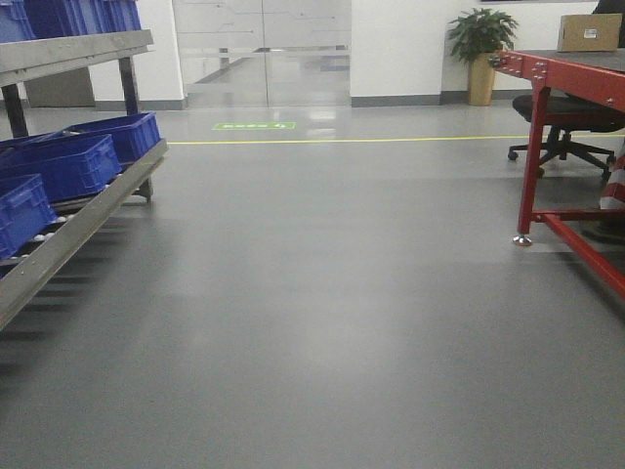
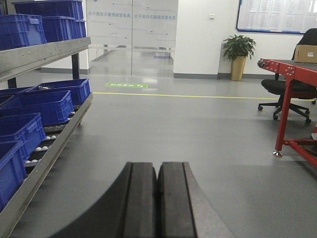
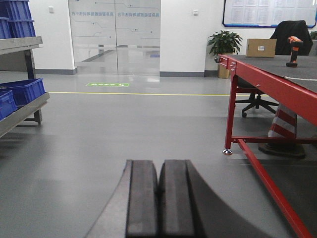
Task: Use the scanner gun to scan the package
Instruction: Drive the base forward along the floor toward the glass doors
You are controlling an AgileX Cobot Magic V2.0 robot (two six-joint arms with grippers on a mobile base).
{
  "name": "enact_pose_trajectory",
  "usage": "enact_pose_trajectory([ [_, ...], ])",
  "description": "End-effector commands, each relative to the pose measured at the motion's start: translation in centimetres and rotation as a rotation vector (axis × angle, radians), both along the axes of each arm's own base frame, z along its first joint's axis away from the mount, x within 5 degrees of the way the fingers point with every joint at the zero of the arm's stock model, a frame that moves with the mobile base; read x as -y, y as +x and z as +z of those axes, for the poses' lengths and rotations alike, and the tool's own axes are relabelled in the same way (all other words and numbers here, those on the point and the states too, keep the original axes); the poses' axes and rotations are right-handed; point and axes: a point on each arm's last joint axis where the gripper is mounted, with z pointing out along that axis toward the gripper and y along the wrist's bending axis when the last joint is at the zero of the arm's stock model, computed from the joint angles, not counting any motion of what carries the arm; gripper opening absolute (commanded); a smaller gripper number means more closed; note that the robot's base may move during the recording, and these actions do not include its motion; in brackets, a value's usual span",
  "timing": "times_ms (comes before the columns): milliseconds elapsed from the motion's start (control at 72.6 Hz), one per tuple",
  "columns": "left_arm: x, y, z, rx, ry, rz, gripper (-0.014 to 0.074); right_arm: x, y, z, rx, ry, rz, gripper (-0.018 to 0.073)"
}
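The package (image 3: 261, 47) is a tan cardboard box with a small pale label, standing at the far end of the red table (image 3: 270, 82). It also shows as the package (image 1: 589, 32) and the package (image 2: 305, 53). The scanner gun (image 3: 294, 50), orange and black, stands upright on the tabletop to the right of the box. My left gripper (image 2: 158, 166) and my right gripper (image 3: 159, 163) both hang over bare grey floor, far short of the table. Each is shut, fingers pressed together with nothing between them.
A roller rack with blue crates (image 2: 39, 106) runs along the left. The red table legs (image 1: 532, 166) stand at the right, with an office chair (image 2: 287, 94) and a striped cone (image 3: 283, 130) beneath. A potted plant (image 1: 480, 49) and glass doors (image 1: 262, 49) are at the back.
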Motion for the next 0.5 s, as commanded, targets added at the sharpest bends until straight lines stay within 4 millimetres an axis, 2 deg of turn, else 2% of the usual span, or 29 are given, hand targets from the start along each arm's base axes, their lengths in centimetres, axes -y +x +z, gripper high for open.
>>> enact_pose_trajectory([
  [0,-0.01,-0.04,0.17,0.017,-0.007,0.002,-0.0111,0.04,-0.03,0.17,0.019,-0.006,-0.006,-0.0169],
  [482,-0.01,-0.04,0.17,0.017,-0.007,0.002,-0.0111,0.04,-0.03,0.17,0.019,-0.006,-0.006,-0.0169],
])
